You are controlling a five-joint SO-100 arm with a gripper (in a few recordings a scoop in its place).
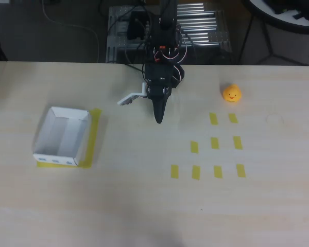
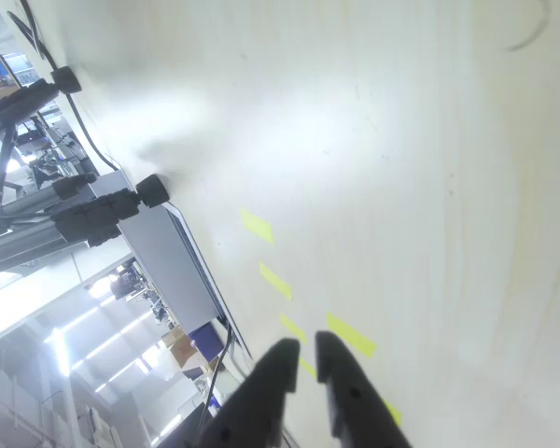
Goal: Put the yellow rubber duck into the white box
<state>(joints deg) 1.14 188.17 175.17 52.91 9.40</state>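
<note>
Lab or workshop bench: pale wood-grain table (image 1: 144,206) marked with a grid of yellow tape strips (image 1: 215,143), aluminium rails (image 1: 201,25) and loose cables (image 1: 67,25) behind; wrist view shows strip-lit office-like room.

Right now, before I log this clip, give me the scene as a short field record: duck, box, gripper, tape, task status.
duck: yellow rubber duck sits alone on the table, right of the arm in the overhead view
box: white box at the left of the overhead view, nothing inside, on a yellow tape patch
gripper: gripper holds nothing, fingers nearly together, between box and duck
tape: yellow tape strips in rows below the duck
task status: duck not yet picked up
</note>
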